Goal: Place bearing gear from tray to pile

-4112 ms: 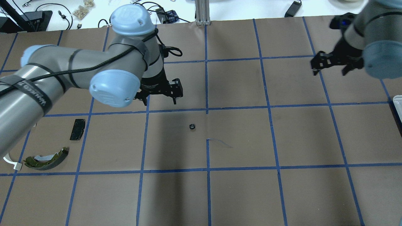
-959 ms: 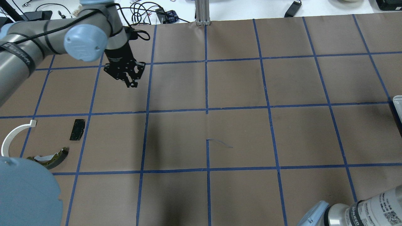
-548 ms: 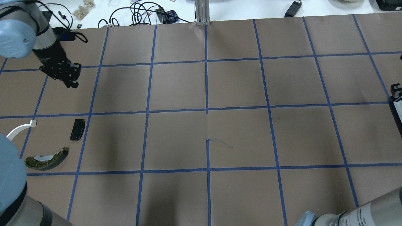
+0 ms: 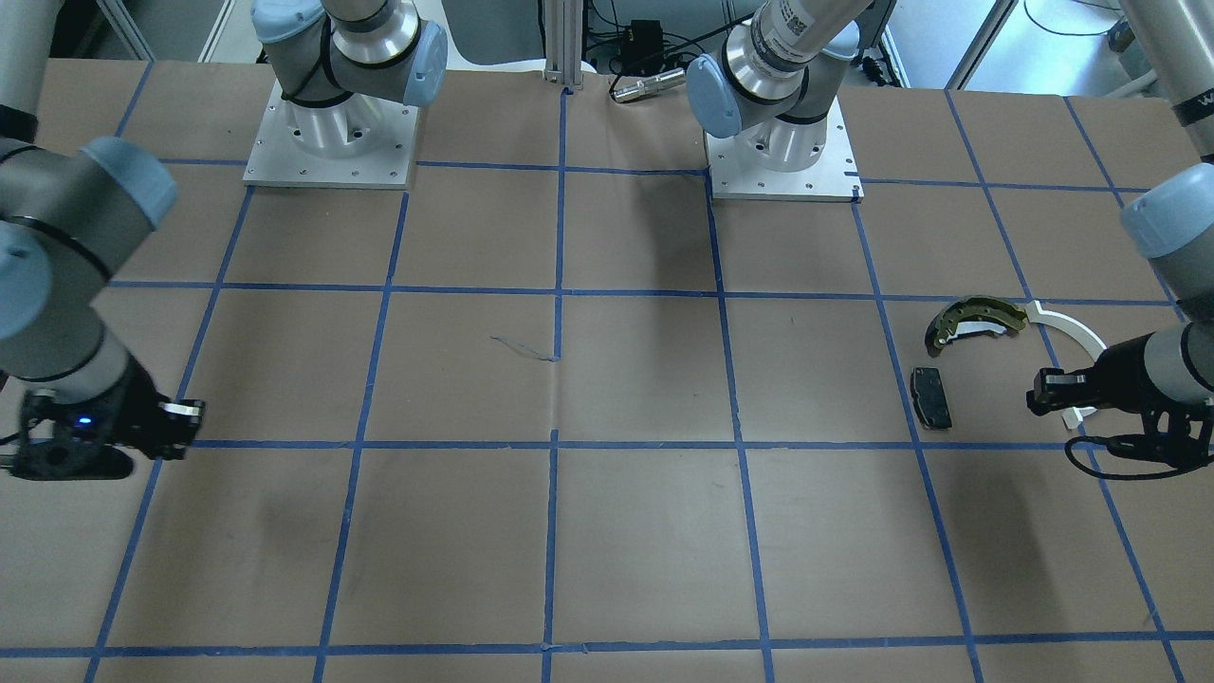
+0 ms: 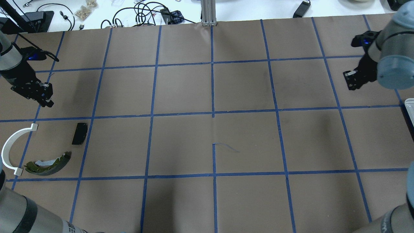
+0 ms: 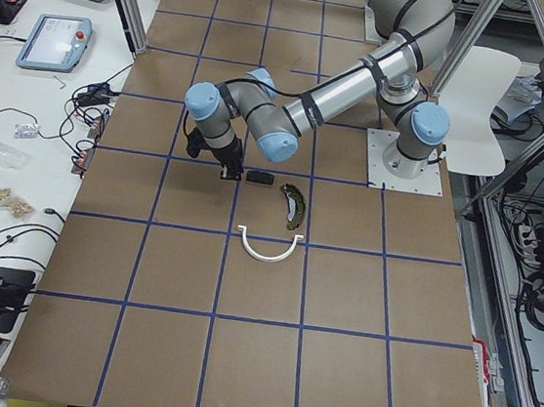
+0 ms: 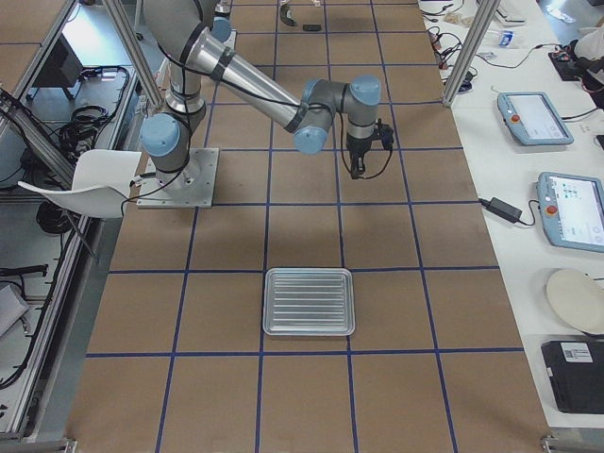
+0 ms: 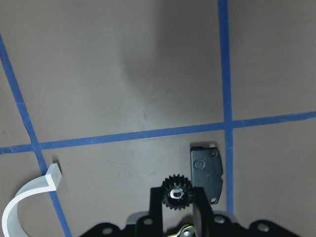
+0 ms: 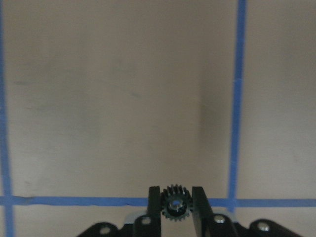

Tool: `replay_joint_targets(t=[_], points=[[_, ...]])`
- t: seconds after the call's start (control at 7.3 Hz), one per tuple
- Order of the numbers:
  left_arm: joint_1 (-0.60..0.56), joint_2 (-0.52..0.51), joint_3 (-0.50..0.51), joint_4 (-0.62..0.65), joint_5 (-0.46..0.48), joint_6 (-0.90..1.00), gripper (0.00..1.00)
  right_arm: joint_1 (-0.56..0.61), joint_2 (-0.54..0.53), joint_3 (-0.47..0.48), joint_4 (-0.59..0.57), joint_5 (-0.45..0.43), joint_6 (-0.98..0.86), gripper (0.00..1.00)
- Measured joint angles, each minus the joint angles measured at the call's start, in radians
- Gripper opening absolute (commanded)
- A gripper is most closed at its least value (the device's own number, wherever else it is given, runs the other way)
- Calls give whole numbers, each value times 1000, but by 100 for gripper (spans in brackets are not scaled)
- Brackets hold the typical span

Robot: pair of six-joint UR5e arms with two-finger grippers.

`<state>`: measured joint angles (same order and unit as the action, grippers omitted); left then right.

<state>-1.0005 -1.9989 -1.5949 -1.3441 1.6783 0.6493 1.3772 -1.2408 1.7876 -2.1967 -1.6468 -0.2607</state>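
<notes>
My left gripper (image 5: 47, 99) is shut on a small black bearing gear (image 8: 175, 193) and hangs above the table, just beyond the pile. The pile is a black pad (image 5: 79, 133), a white arc strip (image 5: 9, 149) and an olive-gold brake shoe (image 5: 48, 161). In the left wrist view the pad (image 8: 207, 171) lies right beside the gear and the arc's end (image 8: 29, 202) at lower left. My right gripper (image 5: 350, 83) is shut on a second bearing gear (image 9: 174, 202) above bare table. The tray (image 7: 309, 302) is ridged and silver; only its corner (image 5: 410, 106) shows in the overhead view.
Blue tape lines grid the brown paper table (image 5: 213, 142). Cables and small items (image 5: 142, 13) lie past the far edge. Both arm bases (image 4: 332, 142) stand on plates at the robot's side.
The gear that lay at the table's centre is gone from there. My left gripper has moved left across the table to the pile. My right gripper has come back into view at the right.
</notes>
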Motion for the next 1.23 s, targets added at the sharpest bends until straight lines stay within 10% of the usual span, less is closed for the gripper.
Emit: replay_joint_targets(t=[0.69, 0.82, 0.96, 1.23], points=[[20, 14, -226, 221, 3, 14, 10, 585, 24, -9, -18, 14, 607, 0], [20, 15, -231, 221, 5, 14, 80, 649, 40, -9, -19, 15, 660, 0], [19, 18, -233, 217, 6, 14, 100, 682, 60, -8, -19, 16, 693, 12], [17, 26, -228, 200, 5, 14, 100, 700, 105, -3, -64, 39, 715, 49]])
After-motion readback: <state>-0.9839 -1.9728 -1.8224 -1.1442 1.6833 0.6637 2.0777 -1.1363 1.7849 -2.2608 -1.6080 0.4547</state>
